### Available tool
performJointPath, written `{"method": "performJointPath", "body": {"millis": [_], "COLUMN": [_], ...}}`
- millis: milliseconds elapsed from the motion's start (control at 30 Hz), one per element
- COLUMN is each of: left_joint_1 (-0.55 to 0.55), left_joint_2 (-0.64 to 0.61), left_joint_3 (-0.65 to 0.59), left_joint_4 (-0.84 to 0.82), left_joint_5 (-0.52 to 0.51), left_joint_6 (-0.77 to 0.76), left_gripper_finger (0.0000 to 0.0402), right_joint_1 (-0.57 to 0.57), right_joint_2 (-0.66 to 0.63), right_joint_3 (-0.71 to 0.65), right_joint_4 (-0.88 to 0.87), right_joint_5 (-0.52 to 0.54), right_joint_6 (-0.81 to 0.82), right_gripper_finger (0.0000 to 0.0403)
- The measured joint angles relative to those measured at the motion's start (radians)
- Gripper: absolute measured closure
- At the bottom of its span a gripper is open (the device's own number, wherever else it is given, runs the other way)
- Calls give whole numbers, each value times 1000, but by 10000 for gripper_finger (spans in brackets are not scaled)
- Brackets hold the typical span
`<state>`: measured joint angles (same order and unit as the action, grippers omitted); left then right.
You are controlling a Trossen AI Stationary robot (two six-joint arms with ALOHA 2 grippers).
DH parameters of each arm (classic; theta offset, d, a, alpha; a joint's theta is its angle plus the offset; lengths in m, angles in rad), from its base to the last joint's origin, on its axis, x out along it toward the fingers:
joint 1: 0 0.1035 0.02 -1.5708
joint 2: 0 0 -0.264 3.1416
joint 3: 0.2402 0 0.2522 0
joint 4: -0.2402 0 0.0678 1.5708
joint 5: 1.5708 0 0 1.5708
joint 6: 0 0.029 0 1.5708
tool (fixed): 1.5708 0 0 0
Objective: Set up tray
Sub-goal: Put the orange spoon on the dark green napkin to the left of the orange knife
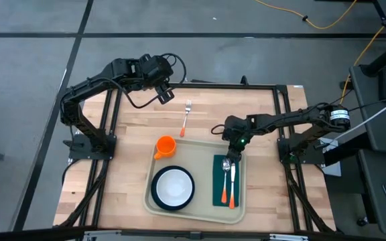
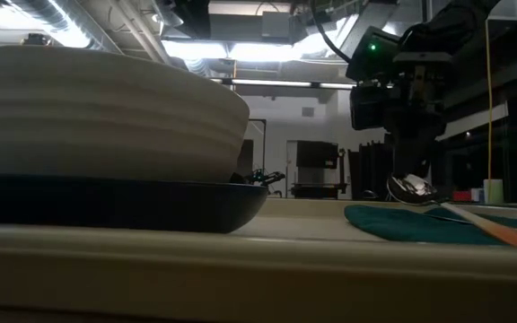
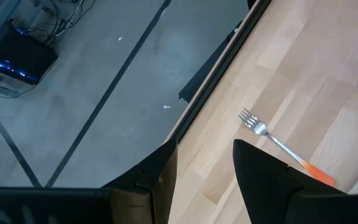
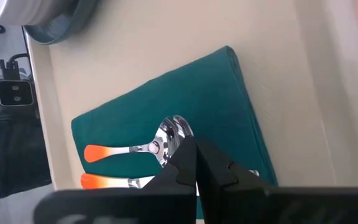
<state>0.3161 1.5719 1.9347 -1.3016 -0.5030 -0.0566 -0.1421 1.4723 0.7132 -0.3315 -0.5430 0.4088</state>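
You are working the right gripper (image 1: 232,152) over the far end of the green napkin (image 1: 224,181), which is lying in the right half of the tray (image 1: 194,213). The tray itself is sitting on the counter (image 1: 260,114) near its front edge, between the two arms. In the right wrist view the gripper's fingers (image 4: 185,163) are looking pressed together on the edge of the spoon's bowl, holding it. A second orange-handled utensil (image 1: 232,187) is lying beside the spoon on the napkin; the high view shows that it is a knife.

The plate (image 1: 173,187) with the white bowl (image 1: 173,185) is occupying the tray's left half, and the orange cup (image 1: 165,145) is standing at the tray's far left corner. The fork (image 1: 185,118) is lying on the bare counter, its handle end close to the tray's far edge, so it looks like the piece left to bring in.

If you are clearing out now, be opening the gripper first, then lifting it straight up, so the tips are not dragging the spoon or rucking the napkin. The left gripper (image 3: 204,180) is hovering part open and empty near the counter's far left edge, with the fork close in front of it.
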Motion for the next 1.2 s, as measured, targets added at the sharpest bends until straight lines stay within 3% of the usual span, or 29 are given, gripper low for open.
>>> {"method": "performJointPath", "body": {"millis": [633,1200], "left_joint_1": [0,0], "left_joint_2": [0,0], "left_joint_3": [0,0], "left_joint_4": [1,1], "left_joint_5": [0,0], "left_joint_6": [0,0], "left_gripper_finger": [251,251], "right_joint_1": [0,0], "right_joint_2": [95,95], "right_joint_3": [0,1], "right_joint_4": [8,46], "right_joint_5": [-19,-3], "right_joint_6": [-51,-45], "right_gripper_finger": [402,399]}}
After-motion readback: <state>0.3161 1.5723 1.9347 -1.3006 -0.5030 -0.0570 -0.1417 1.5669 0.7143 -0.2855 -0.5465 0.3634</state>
